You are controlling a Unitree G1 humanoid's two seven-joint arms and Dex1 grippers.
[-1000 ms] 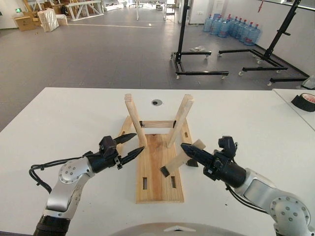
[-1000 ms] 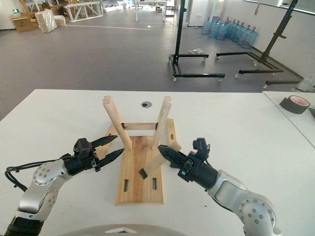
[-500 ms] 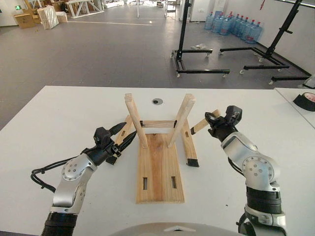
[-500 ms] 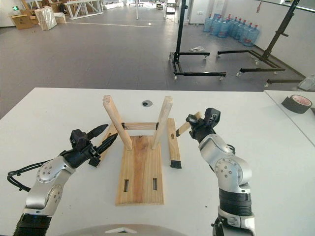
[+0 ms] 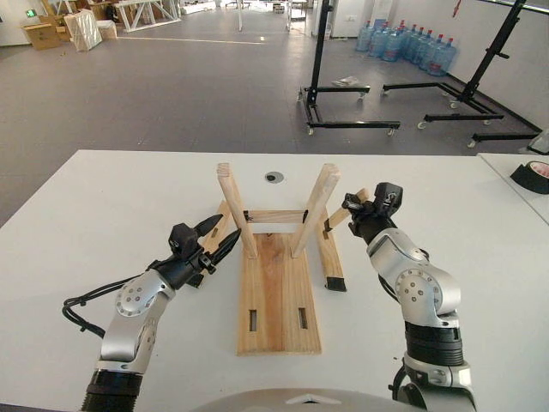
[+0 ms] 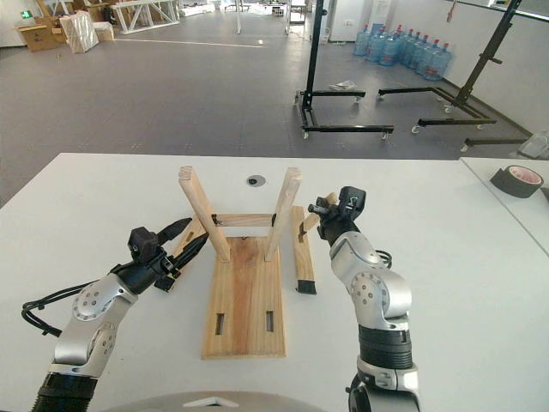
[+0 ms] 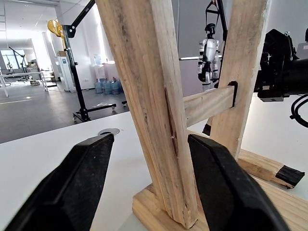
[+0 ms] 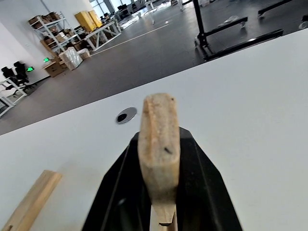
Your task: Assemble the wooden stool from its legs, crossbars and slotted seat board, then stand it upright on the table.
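Note:
The slotted seat board (image 5: 277, 296) lies flat on the white table. Two legs (image 5: 236, 210) (image 5: 313, 209) stand up from its far end, joined by a crossbar (image 5: 274, 217). One loose leg with a black foot (image 5: 330, 256) lies along the board's right edge. Another (image 5: 213, 233) lies at its left under my left gripper. My left gripper (image 5: 225, 232) is open beside the base of the left upright leg (image 7: 149, 96), which stands just beyond its fingers (image 7: 72, 187). My right gripper (image 5: 353, 207) is shut on a wooden crossbar (image 8: 158, 139), held slanting right behind the right upright leg.
A round cable hole (image 5: 274, 178) sits in the table behind the stool. A black tape roll (image 5: 530, 176) lies on the neighbouring table at the right. A black cable (image 5: 81, 307) loops beside my left arm. Bare table lies on both sides of the board.
My right arm swung from over the board's front to the far right, then drew the held crossbar in behind the right upright leg. My left gripper shifted slightly away from me and to the left.

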